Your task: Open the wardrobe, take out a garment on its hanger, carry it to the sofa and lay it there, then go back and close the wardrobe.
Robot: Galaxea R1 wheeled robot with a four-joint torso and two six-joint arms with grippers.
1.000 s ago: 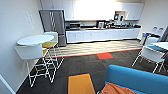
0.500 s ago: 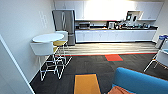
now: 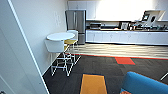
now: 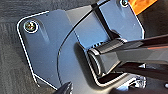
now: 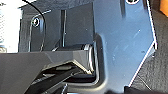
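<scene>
I'm swinging left: the sofa [image 3: 143, 83] slides to the corner, a white panel [image 3: 17, 62] fills my left; jaws, I cannot tell

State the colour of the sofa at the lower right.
Bright blue; the sofa shows best in the head view.

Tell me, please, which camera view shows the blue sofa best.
The head view shows it best: the sofa sits in the lower right corner, cut off by the picture edge, its rounded blue back visible. In both wrist views I cannot make out any blue sofa.
</scene>
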